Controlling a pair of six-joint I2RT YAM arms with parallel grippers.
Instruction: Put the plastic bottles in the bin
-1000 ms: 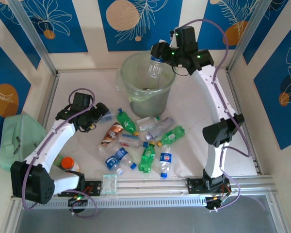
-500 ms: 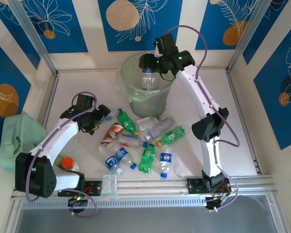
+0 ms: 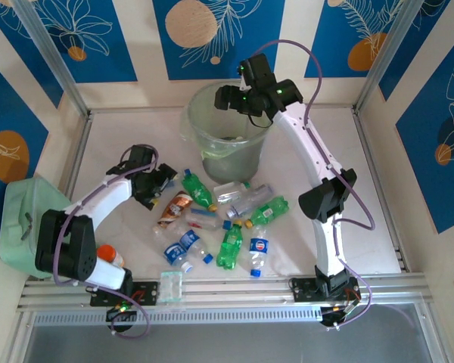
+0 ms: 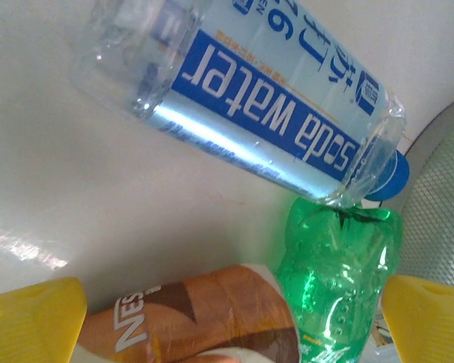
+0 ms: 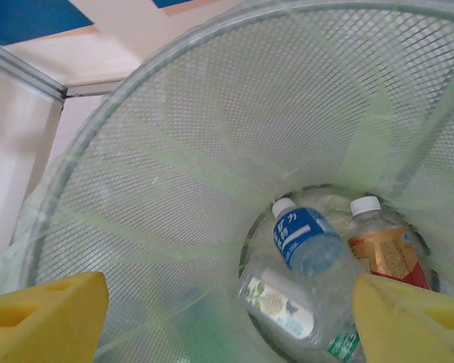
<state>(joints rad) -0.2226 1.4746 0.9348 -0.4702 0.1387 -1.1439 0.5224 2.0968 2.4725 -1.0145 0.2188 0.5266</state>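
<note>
A white table [image 3: 121, 144] walled with blue floral panels carries the bin [image 3: 234, 155] at its 12 o'clock edge. A mint-green container [image 3: 23, 219] sits off the table at 9 o'clock.

The right gripper [image 3: 231, 97] hangs over the bin's rim at about 1 o'clock. In the right wrist view its yellow pads [image 5: 45, 318] stand wide apart with nothing between them. Below the gripper [image 5: 227, 318], three bottles lie on the floor of the bin [image 5: 174, 151]: a blue-labelled one [image 5: 303, 238], an orange-labelled one [image 5: 382, 253] and a clear one [image 5: 284, 302].

The left gripper [image 3: 160, 181] is low over the table at 8 o'clock from the bin, at the 10 o'clock edge of the scattered bottles [image 3: 227, 219]. Seen from the left wrist, the gripper [image 4: 227, 325] has its pads [image 4: 30, 321] spread and gripping nothing. A clear soda-water bottle [image 4: 265, 98] lies slantwise ahead, its blue cap touching a green bottle [image 4: 337, 280], with a brown-labelled bottle [image 4: 197, 318] just beside that at 9 o'clock.

An orange-capped bottle [image 3: 106, 253] stands by the left arm's base.
</note>
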